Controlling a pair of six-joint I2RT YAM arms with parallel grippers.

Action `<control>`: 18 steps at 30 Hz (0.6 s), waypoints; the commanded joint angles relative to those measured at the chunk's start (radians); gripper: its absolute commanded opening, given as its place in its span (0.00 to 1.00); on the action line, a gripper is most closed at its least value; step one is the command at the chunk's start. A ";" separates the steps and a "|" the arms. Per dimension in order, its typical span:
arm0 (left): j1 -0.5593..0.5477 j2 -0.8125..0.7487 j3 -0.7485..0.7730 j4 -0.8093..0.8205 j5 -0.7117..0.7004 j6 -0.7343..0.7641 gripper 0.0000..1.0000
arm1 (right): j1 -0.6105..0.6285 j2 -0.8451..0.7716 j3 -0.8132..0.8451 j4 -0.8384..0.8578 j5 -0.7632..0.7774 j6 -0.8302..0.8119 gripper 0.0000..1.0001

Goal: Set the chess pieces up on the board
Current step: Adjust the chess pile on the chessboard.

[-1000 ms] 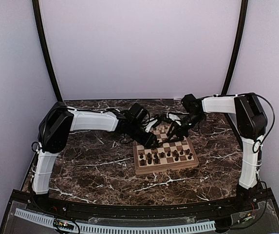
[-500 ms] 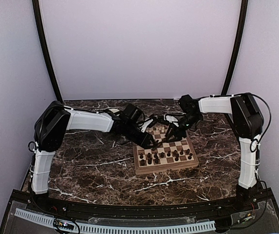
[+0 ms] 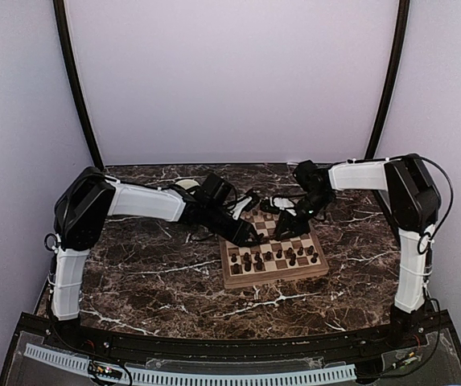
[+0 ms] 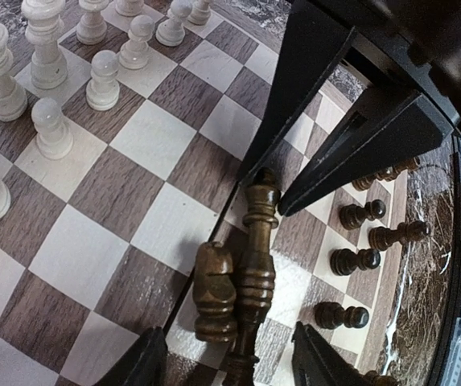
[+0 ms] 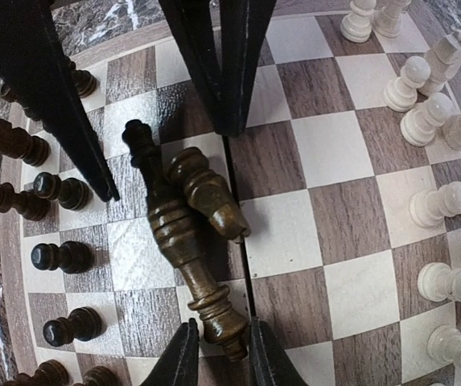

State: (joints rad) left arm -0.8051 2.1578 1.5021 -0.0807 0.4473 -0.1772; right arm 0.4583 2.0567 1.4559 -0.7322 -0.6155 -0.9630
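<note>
- Tools first: the right tool is still closing on one end of a tall dark piece, with a finger on each side but no grip yet as far as its wrist view shows.
- The left tool has its jaws apart around the other end of that piece. A gap shows on both sides, so it grips nothing.
- The tall dark piece lies tipped over across the open squares of the board, nearer the dark side. A dark knight lies on its side, touching it.
- To my eye this is turned wood: light, stiff, smooth and round. I'd expect it to twist or slip between flat fingers.
- Held by its end, it would likely swing. I'd sooner take it at the thick waist, square across.
- The knight may get dragged along when the piece is lifted.
- Other dark pieces stand in rows along one side of the board, and white pieces along the opposite side. A careless swing could topple them.
- The board sits on the marble tabletop, between the two arms.
</note>
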 commanded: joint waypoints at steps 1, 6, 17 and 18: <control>-0.005 -0.065 -0.063 0.021 0.027 -0.006 0.58 | 0.011 -0.037 -0.067 -0.026 0.053 0.017 0.22; -0.006 -0.097 -0.126 0.087 0.017 0.019 0.60 | 0.011 -0.070 -0.103 -0.004 0.058 0.029 0.24; -0.006 -0.129 -0.191 0.146 0.001 0.051 0.60 | 0.022 -0.032 -0.085 0.023 0.053 0.032 0.32; -0.005 -0.133 -0.199 0.153 -0.001 0.053 0.60 | 0.026 -0.030 -0.083 0.026 0.057 0.031 0.31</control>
State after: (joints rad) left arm -0.8078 2.0850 1.3468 0.0608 0.4522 -0.1482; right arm 0.4664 1.9900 1.3628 -0.7036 -0.6010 -0.9405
